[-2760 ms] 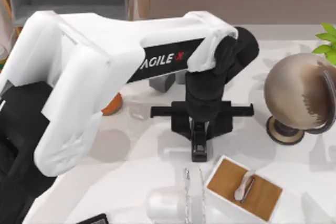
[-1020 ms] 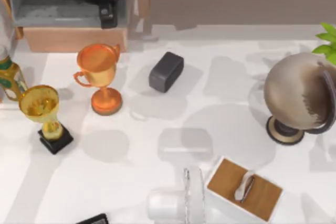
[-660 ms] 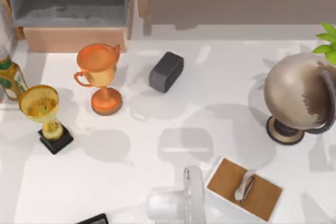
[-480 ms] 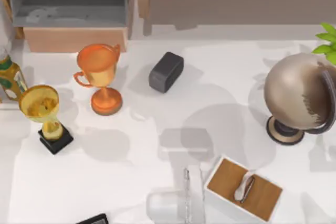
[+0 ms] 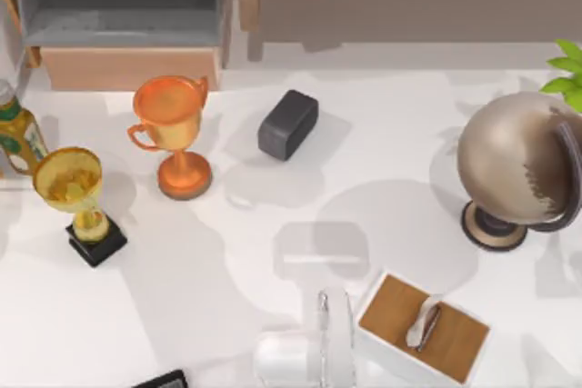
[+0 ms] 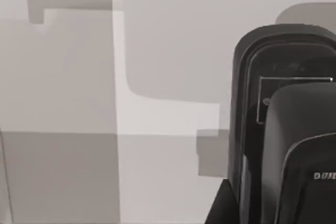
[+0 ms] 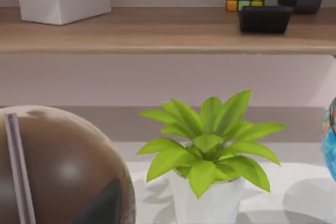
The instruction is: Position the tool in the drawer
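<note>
- Top view first: the rectangular drawer [image 5: 118, 15] with grey inner walls and a light tan wood front panel stands pulled open at the back left of the white bench [image 5: 391, 134]. Its mouth faces up, so a tool can be lowered straight in.
- The grey floor I can see looks bare. Where the slim black stapler lies, I cannot tell.
- In front of the drawer stand an orange trophy cup [image 5: 173, 129] and a chunky dark grey block [image 5: 287, 124], well apart from the panel, so the drawer front is unblocked.
- The left wrist view looks down on pale bench and a black, round-cornered device [image 6: 283, 129] beside it. That arm looks pulled back to its own side.
- The right wrist view faces a leafy green potted plant [image 7: 210, 140] under a long brown wooden shelf [image 7: 157, 30], which reads as parked.
- Whether either end effector is spread or pressed together, I cannot tell.
- My judgement: the placing is finished or very nearly so.
</note>
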Controlling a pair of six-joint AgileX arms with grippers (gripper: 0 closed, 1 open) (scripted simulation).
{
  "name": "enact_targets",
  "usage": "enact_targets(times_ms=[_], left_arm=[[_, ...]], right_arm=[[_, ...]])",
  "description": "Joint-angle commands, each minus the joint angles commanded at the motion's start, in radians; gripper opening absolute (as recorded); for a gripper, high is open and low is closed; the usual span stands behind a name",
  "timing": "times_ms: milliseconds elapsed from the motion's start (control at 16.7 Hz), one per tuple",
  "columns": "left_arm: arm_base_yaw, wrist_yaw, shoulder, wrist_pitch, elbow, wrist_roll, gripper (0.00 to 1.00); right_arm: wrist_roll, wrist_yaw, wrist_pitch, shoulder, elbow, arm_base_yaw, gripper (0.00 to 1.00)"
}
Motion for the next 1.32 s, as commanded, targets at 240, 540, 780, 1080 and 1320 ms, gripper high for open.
enact_targets(times_ms=[240, 540, 780, 1080, 1320], left_arm=[[-0.002, 0.001, 0.006, -0.006, -0.005, 0.008, 0.0], [-0.002, 0.001, 0.006, 0.012, -0.014, 0.011, 0.0], [-0.001, 0.001, 0.012, 0.028, -0.033, 0.008, 0.0], [-0.001, 0.001, 0.012, 0.028, -0.033, 0.008, 0.23], [-0.001, 0.001, 0.012, 0.028, -0.033, 0.008, 0.53]], right_arm=[[0.0, 0.0, 0.0, 0.0, 0.0, 0.0, 1.0], [0.0, 0.0, 0.0, 0.0, 0.0, 0.0, 1.0], [0.0, 0.0, 0.0, 0.0, 0.0, 0.0, 1.0], [0.0, 0.0, 0.0, 0.0, 0.0, 0.0, 1.0], [0.0, 0.0, 0.0, 0.0, 0.0, 0.0, 1.0]])
